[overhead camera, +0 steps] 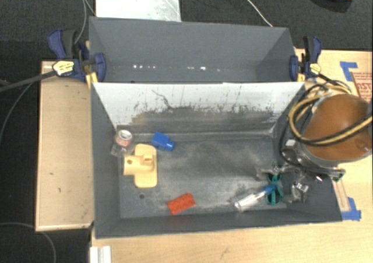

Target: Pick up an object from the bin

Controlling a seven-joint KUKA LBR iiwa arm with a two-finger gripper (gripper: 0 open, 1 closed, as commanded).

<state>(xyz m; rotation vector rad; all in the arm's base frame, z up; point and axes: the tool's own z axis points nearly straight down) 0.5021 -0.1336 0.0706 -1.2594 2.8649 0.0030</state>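
Nearest, by the front wall of the grey bin [221,162]: a red block [181,203] and, further right, a silvery tube [250,200]. Just behind the tube, in the right front corner, the gripper [285,190] sits low at a small teal thing [272,192]; open or closed, cannot tell. Farther back on the left: a yellow plastic piece [141,167], a blue block [162,141] and a small clear jar [123,138].

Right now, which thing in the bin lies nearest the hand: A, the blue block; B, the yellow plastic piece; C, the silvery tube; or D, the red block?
C: the silvery tube lies by the near wall of the bin, right beside the hand; the others sit well to its left.
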